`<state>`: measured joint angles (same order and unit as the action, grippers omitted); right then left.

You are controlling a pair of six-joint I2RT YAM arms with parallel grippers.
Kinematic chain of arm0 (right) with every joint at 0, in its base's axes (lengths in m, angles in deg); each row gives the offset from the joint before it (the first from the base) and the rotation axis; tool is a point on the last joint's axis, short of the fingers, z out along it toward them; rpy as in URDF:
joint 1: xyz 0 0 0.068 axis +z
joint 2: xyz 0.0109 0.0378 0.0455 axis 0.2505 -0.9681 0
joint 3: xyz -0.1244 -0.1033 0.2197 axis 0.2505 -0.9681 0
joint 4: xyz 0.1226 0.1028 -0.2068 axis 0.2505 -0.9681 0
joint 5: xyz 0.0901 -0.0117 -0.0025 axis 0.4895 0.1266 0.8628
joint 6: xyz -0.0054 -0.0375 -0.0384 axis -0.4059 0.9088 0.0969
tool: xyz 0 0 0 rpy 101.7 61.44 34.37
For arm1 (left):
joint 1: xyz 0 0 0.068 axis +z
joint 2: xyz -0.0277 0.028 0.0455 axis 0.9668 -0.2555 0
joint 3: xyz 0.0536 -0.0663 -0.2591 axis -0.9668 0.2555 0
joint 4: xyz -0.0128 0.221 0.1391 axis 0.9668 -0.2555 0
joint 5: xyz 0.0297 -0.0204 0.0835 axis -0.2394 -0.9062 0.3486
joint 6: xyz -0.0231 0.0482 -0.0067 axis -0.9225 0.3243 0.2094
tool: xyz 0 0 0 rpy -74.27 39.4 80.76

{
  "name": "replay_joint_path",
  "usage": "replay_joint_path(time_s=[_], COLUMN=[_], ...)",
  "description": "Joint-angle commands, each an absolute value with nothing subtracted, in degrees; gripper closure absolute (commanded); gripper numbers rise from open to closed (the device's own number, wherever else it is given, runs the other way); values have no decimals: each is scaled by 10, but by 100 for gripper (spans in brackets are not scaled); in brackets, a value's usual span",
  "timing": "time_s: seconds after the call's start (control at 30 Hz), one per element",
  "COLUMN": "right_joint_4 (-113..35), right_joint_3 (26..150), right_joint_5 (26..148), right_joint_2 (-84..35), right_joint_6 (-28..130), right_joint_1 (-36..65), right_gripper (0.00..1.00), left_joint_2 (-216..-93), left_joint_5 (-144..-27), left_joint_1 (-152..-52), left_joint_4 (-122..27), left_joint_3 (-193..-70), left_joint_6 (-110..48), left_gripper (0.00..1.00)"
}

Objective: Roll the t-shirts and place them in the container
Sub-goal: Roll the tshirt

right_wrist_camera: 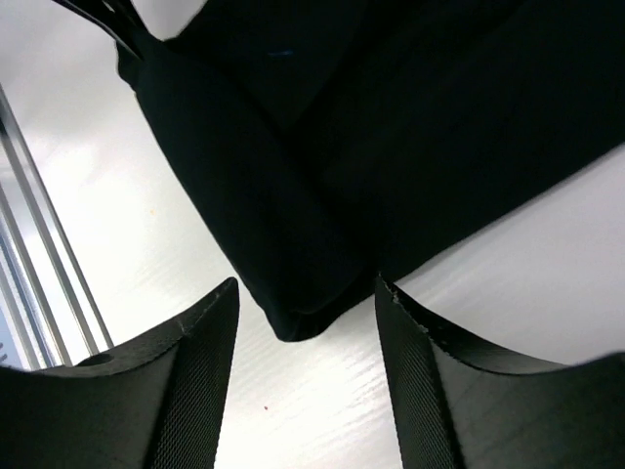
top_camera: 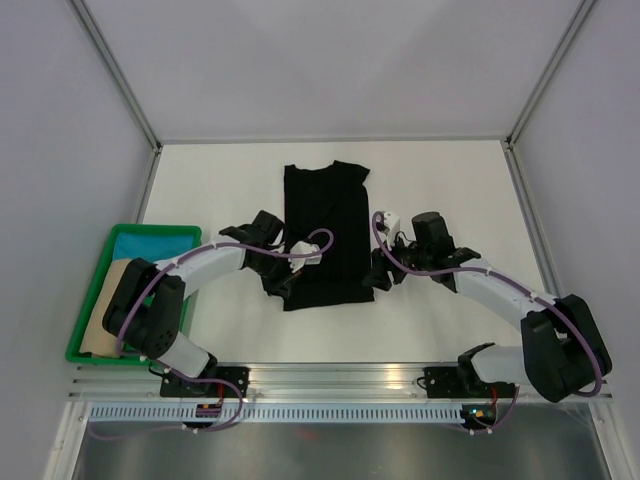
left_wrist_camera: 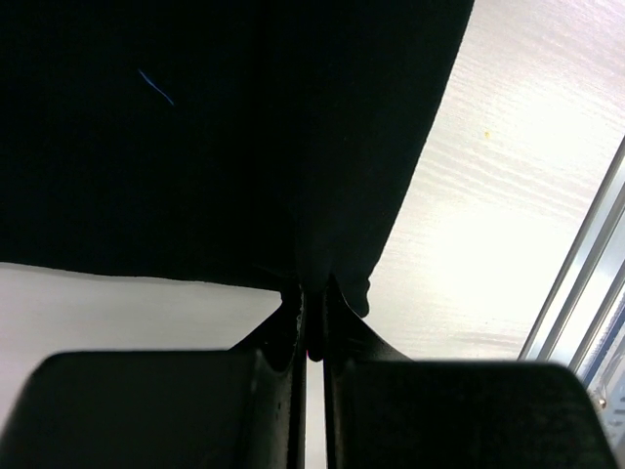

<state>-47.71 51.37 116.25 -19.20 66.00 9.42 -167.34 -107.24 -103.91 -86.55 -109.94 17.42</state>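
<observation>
At the far left edge of the table (top_camera: 220, 180) sits a green tray (top_camera: 155, 230) holding a teal cloth (top_camera: 150, 248) and a tan folded piece (top_camera: 100, 310). The left arm reaches over from just beside it. The left gripper (left_wrist_camera: 311, 293) is clenched on the near left corner of the t-shirt (top_camera: 325, 230), and the hem puckers where the fingertips pinch it.

The black shirt lies in the middle of the table as a long narrow strip, its neck at the far end. It lies flat, with a fold layer showing along its right side.

At the near right corner the right gripper (right_wrist_camera: 307, 283) is released. Its fingers (right_wrist_camera: 200, 371) stand apart on either side of the cloth corner. The right arm's cable loops over the shirt's right edge. A metal rail (top_camera: 340, 378) runs along the table's near edge.
</observation>
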Motion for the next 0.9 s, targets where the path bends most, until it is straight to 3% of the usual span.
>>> replay_joint_path(time_s=[0.0,0.27,0.6,0.73,0.83,0.87], right_joint_4=[-397,-376,-370,-316,-269,-271], right_joint_3=[484,469,475,434,424,424], right_joint_5=[1208,1221,1181,1169,1176,1175], right_joint_2=[-177,-191,-257,-243,-258,-258], right_joint_6=[584,554,485,458,429,428], right_joint_1=[95,96,106,110,112,112], right_gripper=[34,31,34,47,88,94], left_joint_2=[-1674,-1683,-1679,-1678,-1674,-1672], left_joint_5=[-1079,-1087,-1090,-1097,-1107,-1108], left_joint_1=[-1030,-1020,-1010,-1009,-1008,-1008], left_joint_4=[-848,-848,-853,-858,-864,-867], left_joint_3=[-1124,-1132,-1134,-1131,-1129,-1126], left_joint_6=[163,164,171,177,180,179], left_gripper=[98,98,98,98,98,98])
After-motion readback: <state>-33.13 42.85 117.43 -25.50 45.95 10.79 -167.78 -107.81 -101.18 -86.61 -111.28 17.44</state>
